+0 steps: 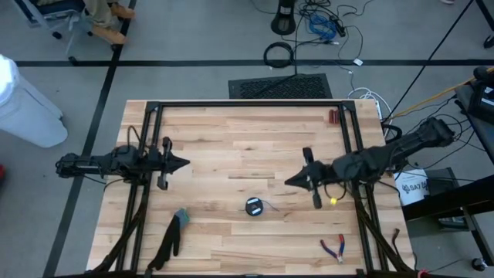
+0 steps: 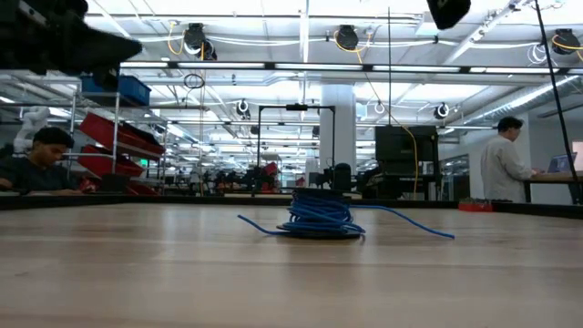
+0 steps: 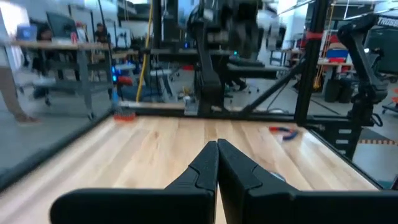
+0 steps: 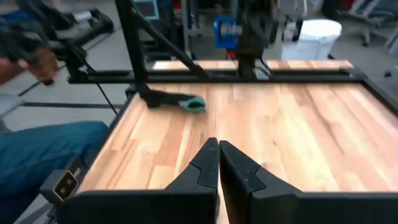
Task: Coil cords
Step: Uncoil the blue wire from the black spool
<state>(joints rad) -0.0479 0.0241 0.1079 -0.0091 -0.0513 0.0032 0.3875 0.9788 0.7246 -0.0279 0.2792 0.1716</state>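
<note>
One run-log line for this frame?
cord: coiled, table centre-front, loose | left gripper: shut, empty, raised | right gripper: shut, empty, raised | pliers: untouched

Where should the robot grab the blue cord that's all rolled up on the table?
Probably the loose tail. The blue cord sits as a low round coil on the table, and one free end trails flat off its side. That strand is thin and clear of the pile, so a hand could come straight down and pinch it across. Both hands, left hand and right hand, are shut and empty.

Bright overhead light, blurred wrist backgrounds.
</note>
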